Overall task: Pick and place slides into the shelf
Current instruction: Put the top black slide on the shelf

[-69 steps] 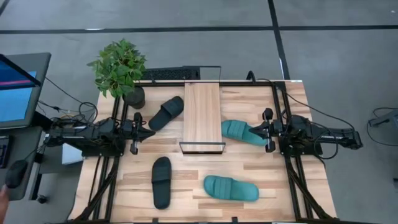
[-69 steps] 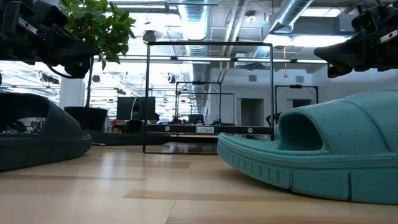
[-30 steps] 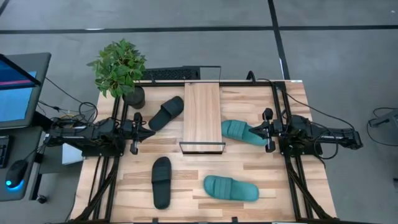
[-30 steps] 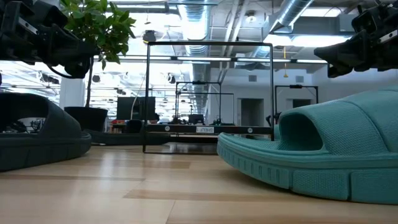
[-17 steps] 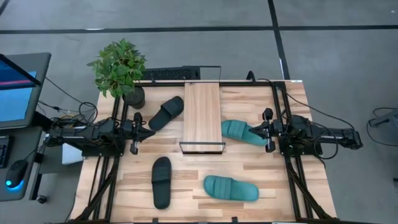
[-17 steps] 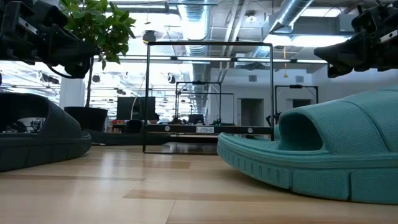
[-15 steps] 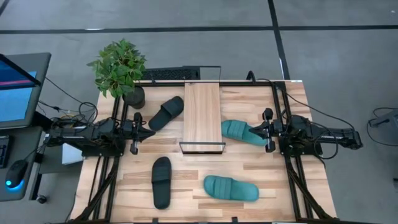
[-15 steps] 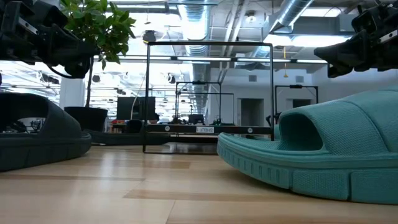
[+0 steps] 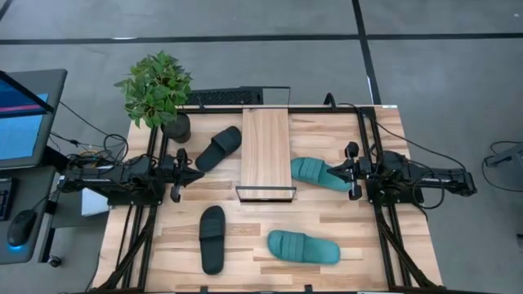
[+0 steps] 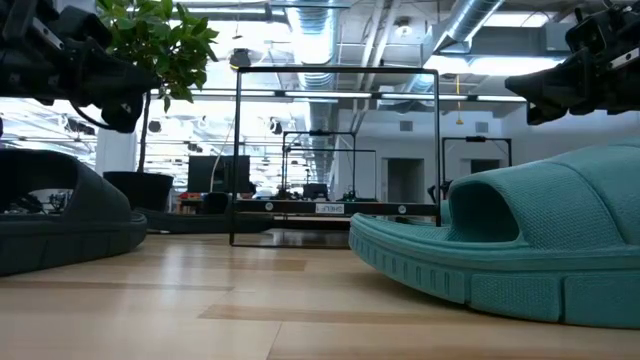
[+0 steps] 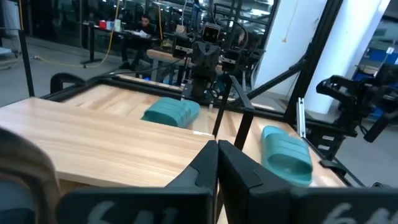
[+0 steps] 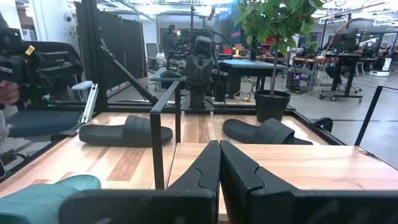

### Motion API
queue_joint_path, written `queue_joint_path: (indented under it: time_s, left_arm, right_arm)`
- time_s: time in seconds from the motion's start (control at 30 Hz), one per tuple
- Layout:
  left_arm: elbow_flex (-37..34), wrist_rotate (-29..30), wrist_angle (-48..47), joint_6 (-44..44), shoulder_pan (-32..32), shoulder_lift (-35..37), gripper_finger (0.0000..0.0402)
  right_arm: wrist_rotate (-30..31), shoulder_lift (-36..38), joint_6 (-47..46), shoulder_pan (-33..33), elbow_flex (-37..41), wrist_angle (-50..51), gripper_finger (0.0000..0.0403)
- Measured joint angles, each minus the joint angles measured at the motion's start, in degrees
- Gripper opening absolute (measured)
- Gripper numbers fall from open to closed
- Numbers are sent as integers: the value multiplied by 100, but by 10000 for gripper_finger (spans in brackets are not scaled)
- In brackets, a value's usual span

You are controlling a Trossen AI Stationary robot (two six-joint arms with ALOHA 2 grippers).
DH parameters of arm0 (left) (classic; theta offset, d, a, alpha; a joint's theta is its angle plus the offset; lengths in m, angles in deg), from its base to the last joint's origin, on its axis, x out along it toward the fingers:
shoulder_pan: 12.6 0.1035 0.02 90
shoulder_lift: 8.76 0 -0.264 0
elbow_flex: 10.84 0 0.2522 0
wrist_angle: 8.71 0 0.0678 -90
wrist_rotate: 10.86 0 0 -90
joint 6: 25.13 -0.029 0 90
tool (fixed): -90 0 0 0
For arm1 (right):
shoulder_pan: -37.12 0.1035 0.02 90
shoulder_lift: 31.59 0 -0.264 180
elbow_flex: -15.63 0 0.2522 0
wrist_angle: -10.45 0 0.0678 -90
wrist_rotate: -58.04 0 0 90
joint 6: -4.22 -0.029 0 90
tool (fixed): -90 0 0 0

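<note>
The shelf (image 9: 265, 151), a light-wood plank on a black wire frame, stands mid-table. One black slide (image 9: 218, 147) lies flat on its sole left of the shelf, and another (image 9: 212, 238) lies nearer. One teal slide (image 9: 315, 172) rests right of the shelf, and a second (image 9: 303, 247) is toward the near edge. My left gripper (image 9: 198, 173) hovers shut left of the shelf, seen shut in its wrist view (image 11: 217, 144). My right gripper (image 9: 333, 172) hovers shut over the right teal slide's end, raised clear of it (image 10: 520, 85), and shows shut in its wrist view (image 12: 219, 144).
A potted plant (image 9: 159, 90) stands at the table's far left corner, close to the far black slide. A keyboard (image 9: 223, 97) lies behind the shelf. Black frame rails (image 9: 368, 139) run along both sides. Bare wood (image 9: 245, 214) lies between the shelf and the near slides.
</note>
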Motion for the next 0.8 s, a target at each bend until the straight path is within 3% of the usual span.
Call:
queue_joint_path:
  time_s: [0.27,0.4,0.63,0.8]
  left_arm:
    - [0,28,4,-76,0,0,0]
    - [0,360,71,114,0,1,0]
    - [0,1489,888,1794,2,2,0]
    - [0,1481,1751,2591,0,2,0]
  right_arm:
    - [0,-1,0,1,2,0,0]
    - [0,0,0,0,0,0,0]
    - [0,0,0,-1,1,0,0]
    - [-1,1,1,1,1,0,0]
